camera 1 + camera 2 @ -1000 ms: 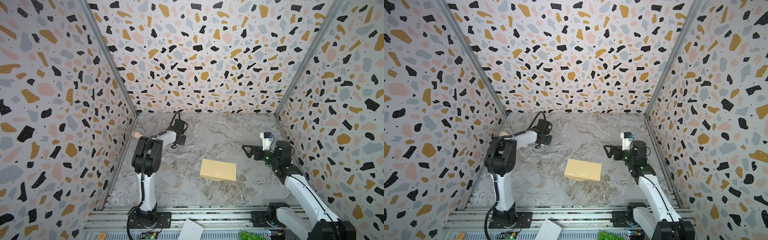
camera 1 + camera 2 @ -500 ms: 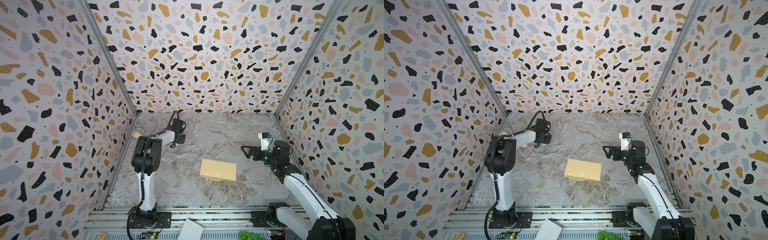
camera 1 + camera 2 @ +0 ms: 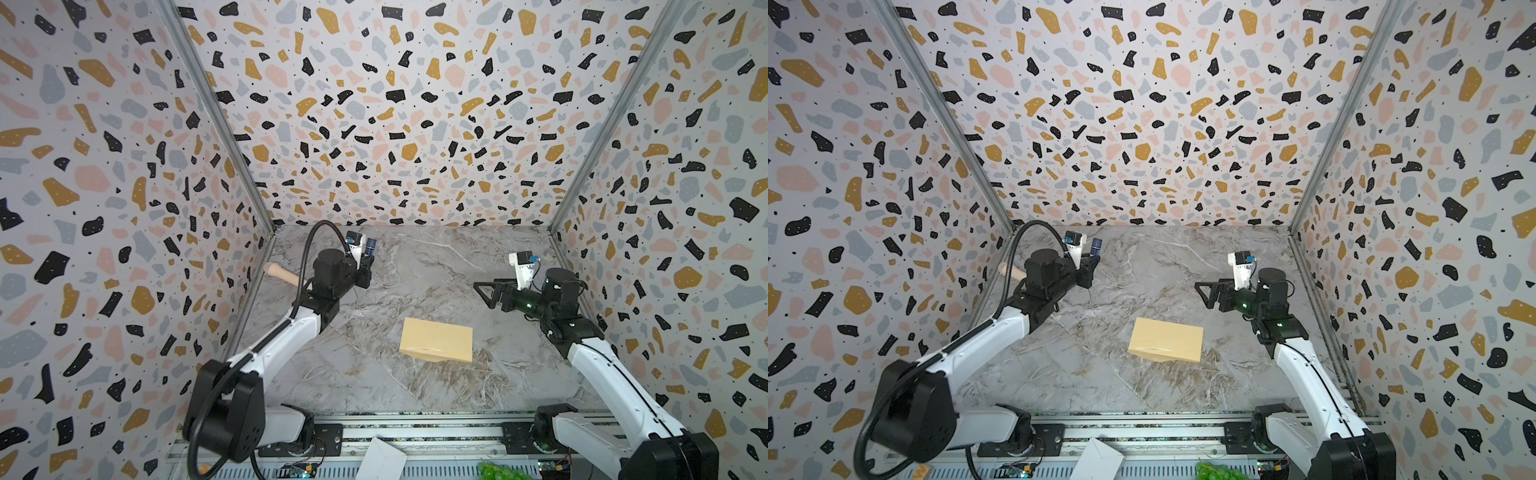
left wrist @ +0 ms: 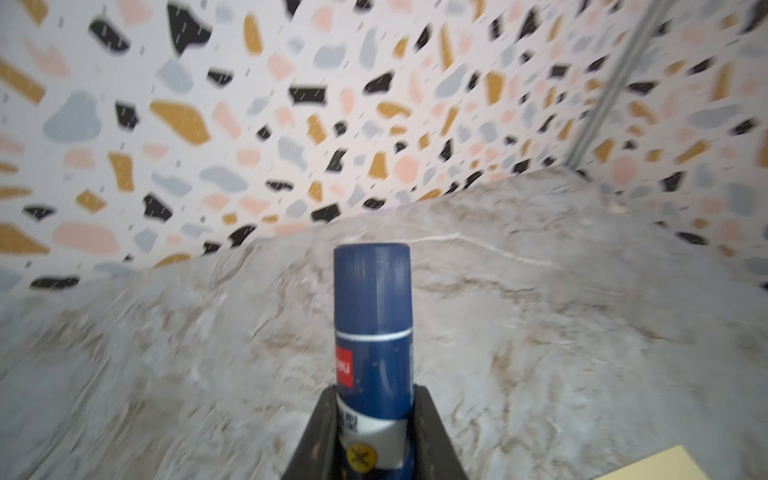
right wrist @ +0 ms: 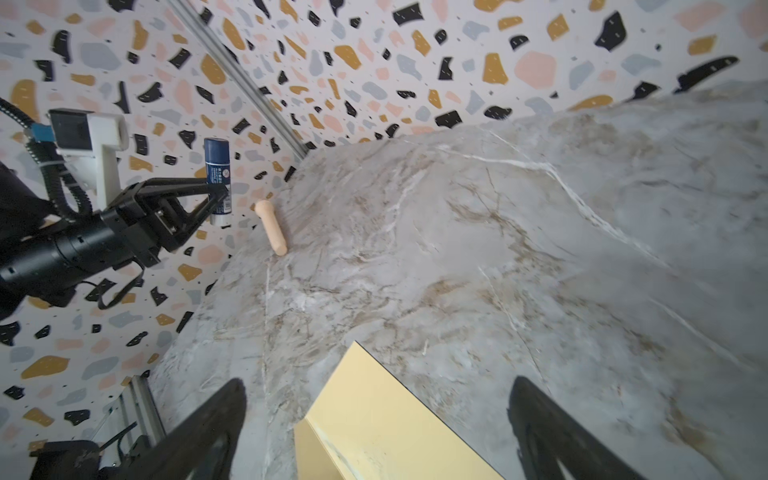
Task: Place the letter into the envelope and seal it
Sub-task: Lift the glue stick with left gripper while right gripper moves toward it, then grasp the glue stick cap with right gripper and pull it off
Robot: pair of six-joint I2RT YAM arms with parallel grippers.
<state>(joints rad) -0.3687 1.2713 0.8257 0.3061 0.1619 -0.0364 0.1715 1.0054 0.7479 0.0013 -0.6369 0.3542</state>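
While tan envelope (image 3: 436, 345) lies flat mid-worktop (image 3: 374, 386), between arms and nearer right one, white paper piece (image 3: 380, 459) sits at front rail (image 3: 415, 432), and wooden peg (image 3: 280, 273) lies by left wall behind left arm. Left hand (image 3: 366, 264) clamped on upright blue glue stick (image 4: 372, 324), held off surface near back-left corner. Right hand (image 3: 482, 295) empty, jaws wide apart, hovering beyond envelope's right end. Since second ago: envelope unmoved, left hand rose well up, right hand shifted slightly. Grey marble-look worktop; terrazzo-print walls (image 3: 374, 124) on three sides.

Grey marble table (image 3: 374, 395); tan envelope (image 3: 436, 344) lies near the middle, wooden peg (image 3: 281, 273) at left wall, well apart.
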